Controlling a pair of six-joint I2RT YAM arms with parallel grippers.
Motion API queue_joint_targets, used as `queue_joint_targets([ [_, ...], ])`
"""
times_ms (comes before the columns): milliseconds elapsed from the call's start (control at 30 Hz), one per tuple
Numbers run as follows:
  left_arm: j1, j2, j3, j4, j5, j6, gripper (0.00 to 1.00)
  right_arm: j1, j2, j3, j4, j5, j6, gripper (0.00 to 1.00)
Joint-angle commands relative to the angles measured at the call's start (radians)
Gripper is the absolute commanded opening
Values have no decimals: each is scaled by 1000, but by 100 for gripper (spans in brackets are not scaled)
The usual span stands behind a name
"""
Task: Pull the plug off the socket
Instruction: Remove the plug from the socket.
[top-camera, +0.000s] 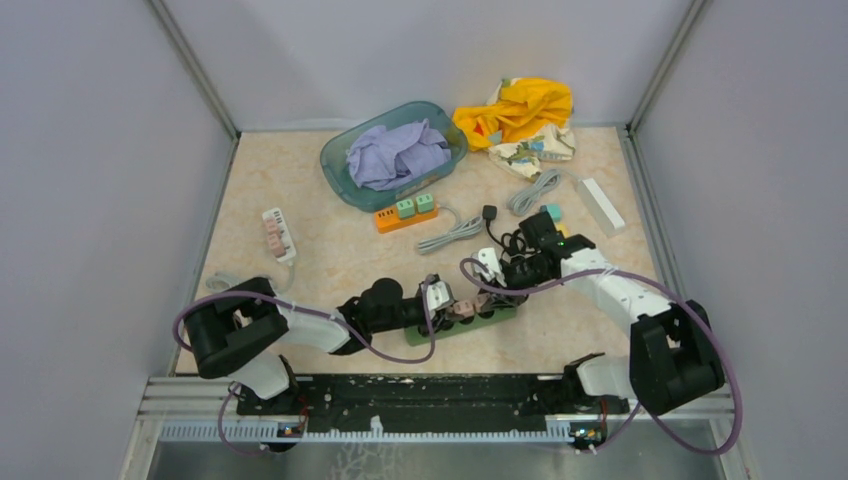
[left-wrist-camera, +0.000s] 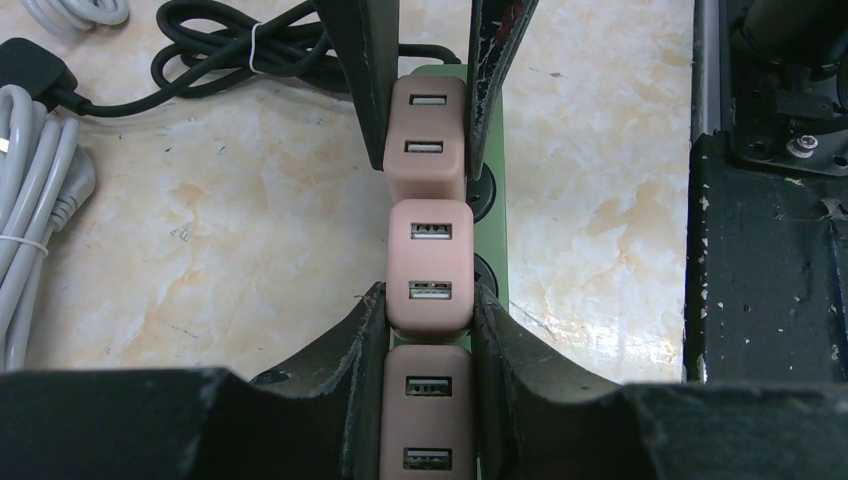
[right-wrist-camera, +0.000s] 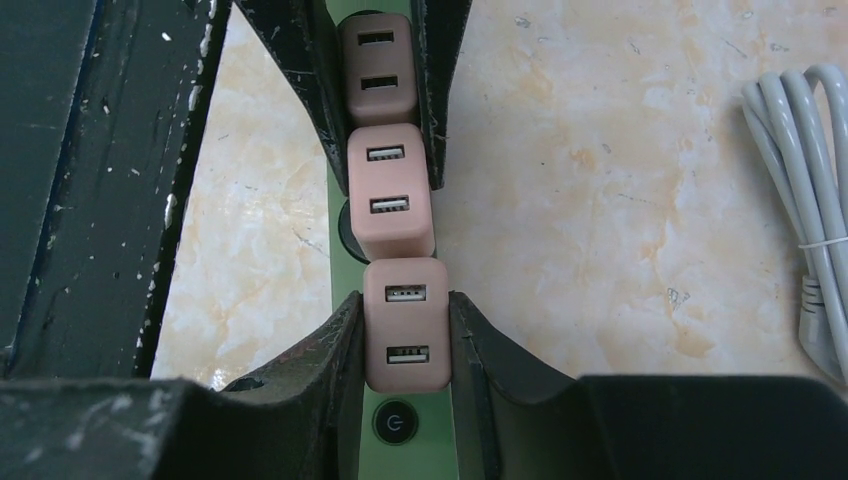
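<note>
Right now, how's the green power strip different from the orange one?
The green power strip lies near the arms; the orange power strip, by the teal basket. Green carries three pink chargers, two of them clamped, one by each gripper; orange carries two untouched green adapters. Both lie flat.

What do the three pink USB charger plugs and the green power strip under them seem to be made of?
The pink boxy USB charger plugs look like moulded plastic with a matte finish: rounded corners, even colour, no glare. The long green power strip is probably plastic too, smooth and evenly coloured, though only slivers of it show.
</note>
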Motion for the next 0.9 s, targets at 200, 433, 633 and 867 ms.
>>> queue_joint_targets([
  [200,8,30,-13,-140,-10,0,0,-23,-36,43,-156,-219,-261,0],
  [433,9,45,3,-150,-1,1,0,69,-49,20,38,-214,-51,0],
  [633,9,46,-2,-152,-3,-2,0,19,-58,48,68,-213,37,0],
  [867,9,43,-5,-152,-3,-2,0,-58,-75,55,-65,-192,-111,0],
])
